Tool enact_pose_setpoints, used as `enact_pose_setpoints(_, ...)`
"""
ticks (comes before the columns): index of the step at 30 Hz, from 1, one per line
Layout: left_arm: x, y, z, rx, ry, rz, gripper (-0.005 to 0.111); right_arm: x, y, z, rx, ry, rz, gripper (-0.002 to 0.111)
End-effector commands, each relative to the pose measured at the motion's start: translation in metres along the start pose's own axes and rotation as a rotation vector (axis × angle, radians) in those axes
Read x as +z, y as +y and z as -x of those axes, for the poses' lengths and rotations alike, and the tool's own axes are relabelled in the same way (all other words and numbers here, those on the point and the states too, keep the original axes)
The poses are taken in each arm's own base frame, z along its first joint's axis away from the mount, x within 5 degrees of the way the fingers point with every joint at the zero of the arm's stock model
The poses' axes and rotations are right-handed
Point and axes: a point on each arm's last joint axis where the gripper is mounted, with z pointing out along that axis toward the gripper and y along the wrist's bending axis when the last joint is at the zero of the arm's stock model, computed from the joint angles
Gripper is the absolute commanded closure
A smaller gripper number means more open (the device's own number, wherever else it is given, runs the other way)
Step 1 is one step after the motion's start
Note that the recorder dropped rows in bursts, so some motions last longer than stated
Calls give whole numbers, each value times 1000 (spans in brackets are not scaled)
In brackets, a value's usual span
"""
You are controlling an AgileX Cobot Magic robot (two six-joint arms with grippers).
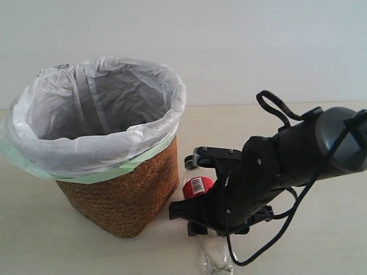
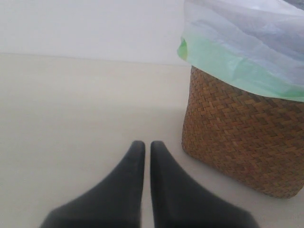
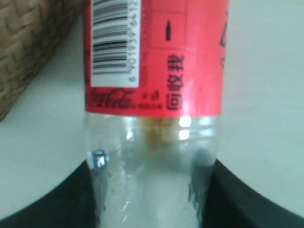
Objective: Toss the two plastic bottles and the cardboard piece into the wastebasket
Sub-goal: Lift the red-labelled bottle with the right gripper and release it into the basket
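The longer clear bottle with the red label (image 1: 198, 185) lies beside the wastebasket (image 1: 123, 200), its black cap toward the wicker wall. My right gripper (image 1: 192, 199) reaches down over it. In the right wrist view that bottle (image 3: 156, 57) fills the frame, and my right gripper (image 3: 152, 164) is shut on its clear body, one finger pressed on each side. My left gripper (image 2: 147, 145) hangs shut and empty over bare table, to the side of the wastebasket (image 2: 237, 133). The green-capped bottle and the cardboard piece are out of view.
The basket's white bag with its pale green edge (image 1: 103, 137) folds over the rim. A strip of wicker (image 3: 23, 42) shows close to the bottle. The right arm's black cables (image 1: 269, 240) trail over the pale table.
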Motion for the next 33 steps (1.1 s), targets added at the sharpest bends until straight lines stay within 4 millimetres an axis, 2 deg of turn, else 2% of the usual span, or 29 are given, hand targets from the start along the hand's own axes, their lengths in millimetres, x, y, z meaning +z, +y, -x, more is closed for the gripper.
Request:
enact_pose_setpoints(1,0,0,-1,-6,0,2,103,-17,-20,7,-21,32,-43,101)
enact_pose_setpoints(4,0,0,-1,-6,0,2,103,-47,-33,18,-1,-8,-49,102)
enact_pose_setpoints(9,0,0,-1,-6,0,2,103,-110,-64,33,46,-120,-86,102)
enact_pose_setpoints(14,0,0,-1,-6,0,2,103,-168,-109,35,114,-218,-194,102)
enact_pose_setpoints(18,0,0,-1,-6,0,2,103,-200,-152,27,190,-244,-328,102)
enact_pose_setpoints(21,0,0,-1,-6,0,2,103,-214,-180,20,240,-223,-437,102)
enact_pose_setpoints(25,0,0,-1,-6,0,2,103,-225,-207,9,334,-194,-543,102)
enact_pose_setpoints(33,0,0,-1,-6,0,2,103,-228,-214,8,365,-204,-578,102)
